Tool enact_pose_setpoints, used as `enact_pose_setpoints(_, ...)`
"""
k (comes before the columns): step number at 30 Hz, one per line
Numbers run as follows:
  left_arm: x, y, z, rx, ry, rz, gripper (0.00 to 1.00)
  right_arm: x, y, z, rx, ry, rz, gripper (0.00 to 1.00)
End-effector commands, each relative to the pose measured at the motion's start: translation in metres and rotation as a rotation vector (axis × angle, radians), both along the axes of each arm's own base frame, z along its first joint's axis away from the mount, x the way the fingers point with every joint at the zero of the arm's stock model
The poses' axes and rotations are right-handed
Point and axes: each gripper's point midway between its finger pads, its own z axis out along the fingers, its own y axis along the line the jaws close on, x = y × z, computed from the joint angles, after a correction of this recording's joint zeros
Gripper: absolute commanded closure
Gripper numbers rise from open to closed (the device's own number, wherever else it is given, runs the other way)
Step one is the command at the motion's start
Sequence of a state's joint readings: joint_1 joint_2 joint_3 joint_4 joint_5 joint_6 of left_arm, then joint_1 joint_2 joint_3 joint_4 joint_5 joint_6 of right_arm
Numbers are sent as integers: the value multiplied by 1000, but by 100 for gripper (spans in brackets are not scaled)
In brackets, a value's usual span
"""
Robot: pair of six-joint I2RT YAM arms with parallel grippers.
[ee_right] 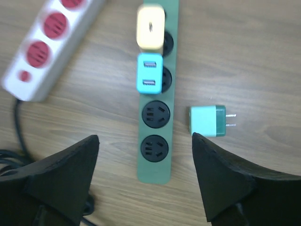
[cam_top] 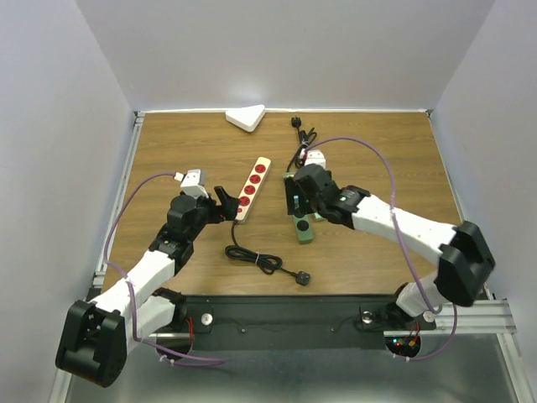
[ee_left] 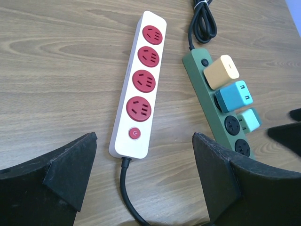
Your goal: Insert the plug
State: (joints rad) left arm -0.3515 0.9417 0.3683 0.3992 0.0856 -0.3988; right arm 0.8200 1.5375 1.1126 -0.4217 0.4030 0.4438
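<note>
Plug (ee_right: 208,121), a small mint-green block with a dark green end and two metal prongs pointing sideways, lies on the wooden surface (ee_right: 258,56) just beside a green strip (ee_right: 155,174), level with its two open sockets. Yellow (ee_right: 150,26) and blue (ee_right: 149,74) adapters sit further along it. Right jaws stand apart, holding nothing; left jaws gape wide over a white strip (ee_left: 136,94).

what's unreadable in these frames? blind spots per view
Top view: right arm covers most of the green strip, the yellow charger, blue charger and loose mint charger.
Right wrist view: white strip blurred, cut off by the top edge.
Left wrist view: green strip's near end behind a finger of the left hand.
</note>
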Motion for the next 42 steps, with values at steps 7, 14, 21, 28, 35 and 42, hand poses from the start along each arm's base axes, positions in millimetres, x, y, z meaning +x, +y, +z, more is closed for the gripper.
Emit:
enact_pose_setpoints(7,-4,-84,69,107,-245,-245,8,23,-75,52,112,-109,-178,11)
enact_pose_setpoints(14,-30,-192,87,182,-397,-602,8,44,-137,38,252,-90,-249,8)
enact_pose_setpoints(21,-39,-277,45,293,-389,-929,8,44,-172,51,392,-124,-294,8)
enact_pose_setpoints(28,-13,-319,-3,506,-326,-1005,9,38,-199,54,455,-135,-329,8)
enact_pose_setpoints(35,10,-316,-28,640,-329,-959,8,35,-202,60,500,-145,-300,8)
enact_pose_setpoints(42,20,-317,-49,727,-312,-973,8,33,-203,63,511,-155,-280,8)
